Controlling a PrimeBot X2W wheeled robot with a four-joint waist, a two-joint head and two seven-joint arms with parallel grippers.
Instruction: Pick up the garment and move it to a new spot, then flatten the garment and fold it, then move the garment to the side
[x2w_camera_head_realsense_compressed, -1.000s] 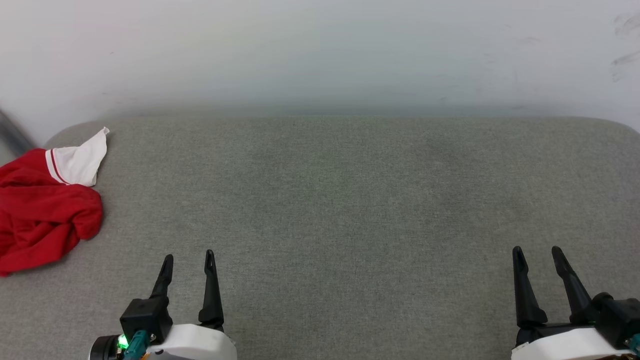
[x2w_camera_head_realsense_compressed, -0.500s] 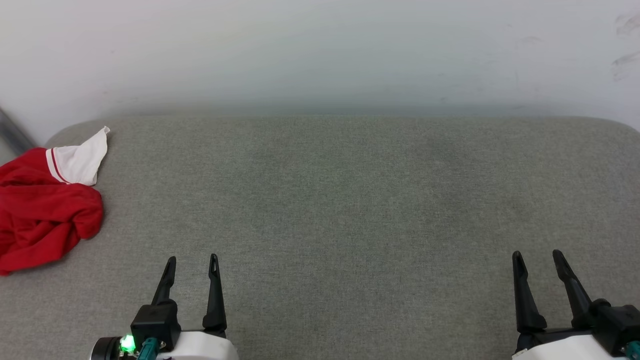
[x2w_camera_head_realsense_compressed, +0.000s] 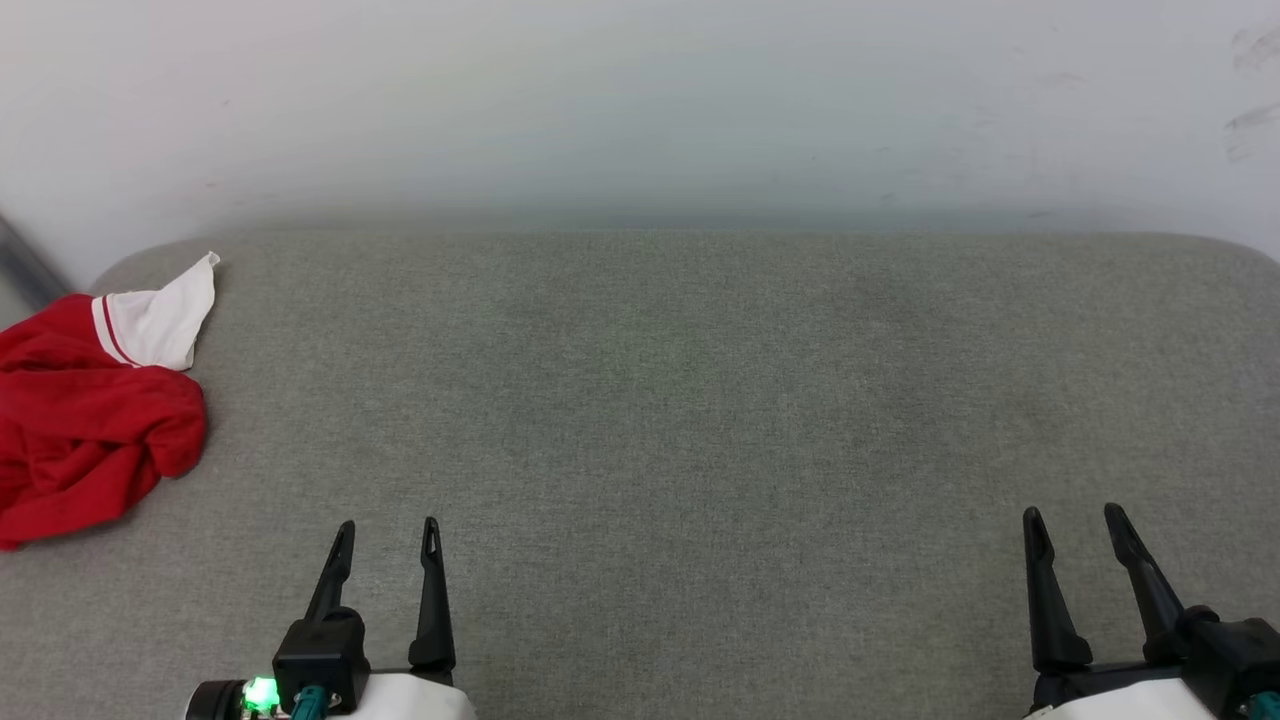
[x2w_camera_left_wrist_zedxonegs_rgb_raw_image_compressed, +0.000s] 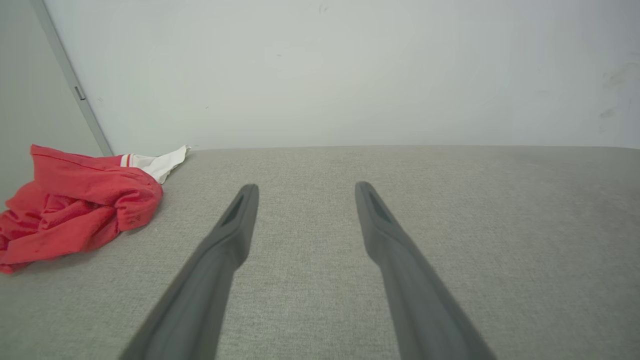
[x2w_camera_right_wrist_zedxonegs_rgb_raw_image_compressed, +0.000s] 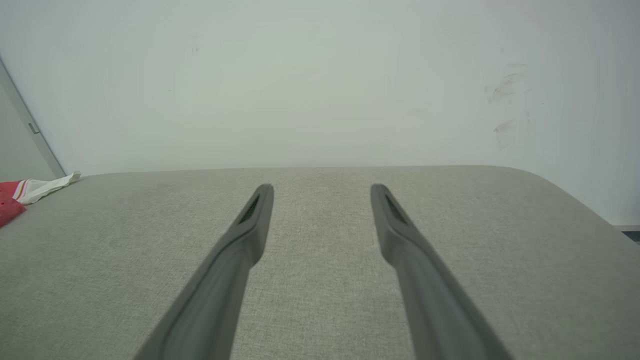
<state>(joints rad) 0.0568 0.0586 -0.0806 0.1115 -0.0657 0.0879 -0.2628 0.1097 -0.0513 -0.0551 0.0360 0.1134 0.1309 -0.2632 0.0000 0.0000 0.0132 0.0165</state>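
Garment: the garment (x2w_camera_head_realsense_compressed: 85, 420), a red jersey T-shirt, lies crumpled in a heap at the far left end of the grey padded surface (x2w_camera_head_realsense_compressed: 700, 400), part of it running off the head view's left edge.
Sleeve: one white sleeve (x2w_camera_head_realsense_compressed: 165, 315) with red-striped trim pokes out of the heap toward the wall (x2w_camera_head_realsense_compressed: 640, 100); no print shows among the folds.
Why it lies so: bunched and unfolded, it looks like a shirt not yet picked up, so the first step is probably the one in hand.
Free space: the middle and right of the surface are bare cloth, likely the room meant for spreading and folding.
Left gripper: the left gripper (x2w_camera_head_realsense_compressed: 388, 523) hovers low at the near edge, fingers pointing toward the wall, jaws spread wide with nothing between them; in its wrist view (x2w_camera_left_wrist_zedxonegs_rgb_raw_image_compressed: 306, 186) the garment (x2w_camera_left_wrist_zedxonegs_rgb_raw_image_compressed: 75, 200) sits off to the left, well apart from the fingers.
Right gripper: the right gripper (x2w_camera_head_realsense_compressed: 1073, 510) hangs at the near right, jaws equally wide and empty, touching nothing; from its wrist camera (x2w_camera_right_wrist_zedxonegs_rgb_raw_image_compressed: 322, 186) the garment (x2w_camera_right_wrist_zedxonegs_rgb_raw_image_compressed: 10, 200) is a red scrap at the far left edge.
Why held so: both arms look parked in a ready pose, clear of the cloth.
Likely reach: the left arm is the nearer one.
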